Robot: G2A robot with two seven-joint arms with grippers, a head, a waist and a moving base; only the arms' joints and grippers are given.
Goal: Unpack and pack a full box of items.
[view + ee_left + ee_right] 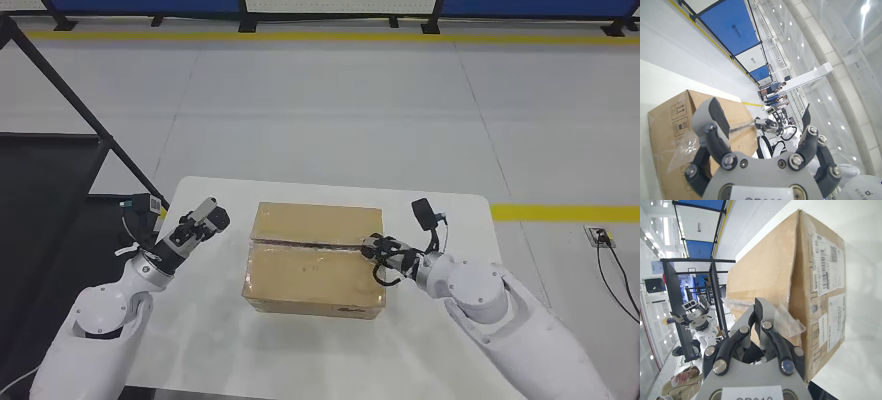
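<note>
— Jaws first: how do they stand?
— On my left gripper (761,108) they are spread wide and hold nothing, just off the box's left end. On my right gripper (757,306) they are pressed together at the right end of the top seam.
— And around you?
— The white table (440,330) carries the closed cardboard box (315,260) near its middle. Loose clear tape (789,321) crumples beside my right fingers (765,308); I can't tell whether they pinch it.
</note>
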